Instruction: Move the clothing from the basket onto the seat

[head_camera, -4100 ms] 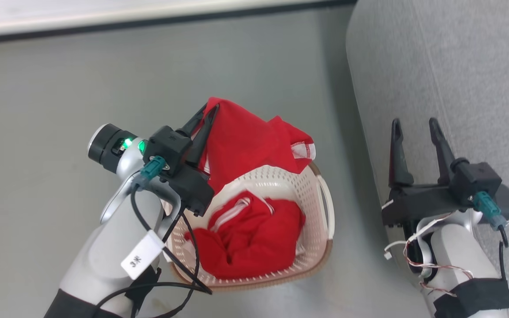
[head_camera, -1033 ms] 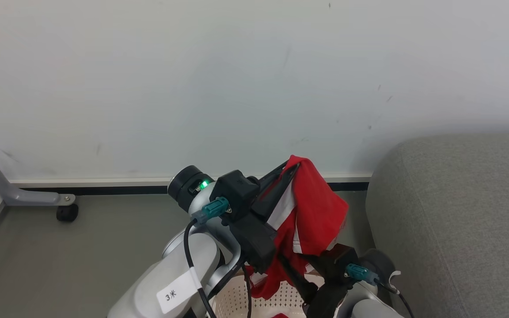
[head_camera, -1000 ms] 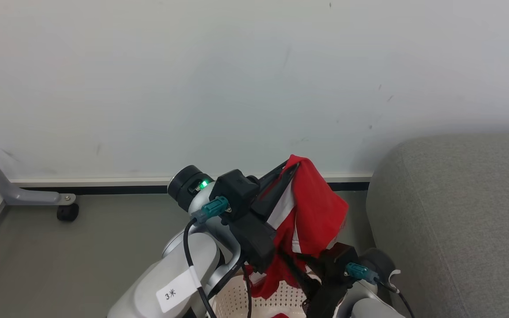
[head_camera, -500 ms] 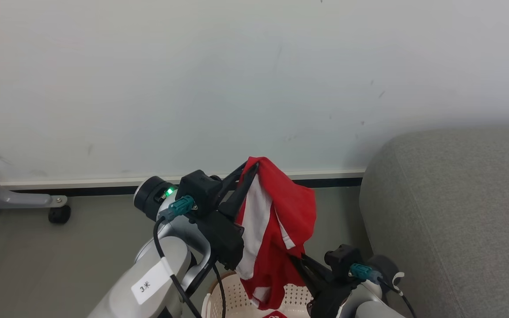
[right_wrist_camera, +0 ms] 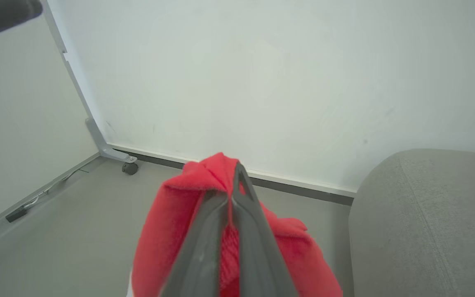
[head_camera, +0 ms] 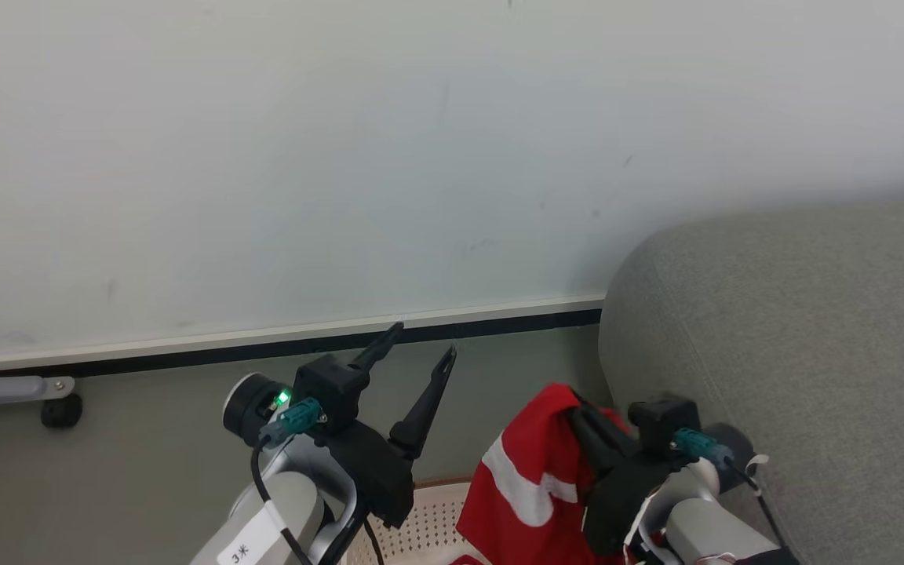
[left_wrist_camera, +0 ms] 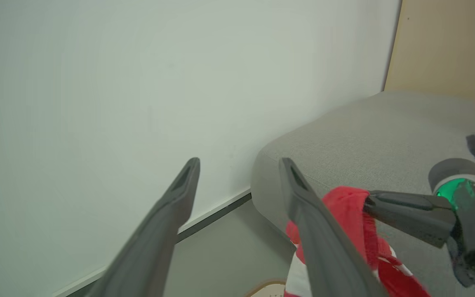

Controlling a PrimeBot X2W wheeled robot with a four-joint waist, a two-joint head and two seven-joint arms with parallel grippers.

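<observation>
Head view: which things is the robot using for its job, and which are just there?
For the job: red garment, basket, grey sofa, right gripper shut on the garment, left gripper open.
Just there: grey leg on a wheel, white wall.

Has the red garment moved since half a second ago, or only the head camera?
Yes. The red garment has dropped below the baseboard line and sits nearer the sofa, now pinched by the right gripper, not the left gripper.

Site, as I logged it: sparse lab-like room. Held plain white wall, dark skirting, grey floor, one grey sofa, castored metal frame.
</observation>
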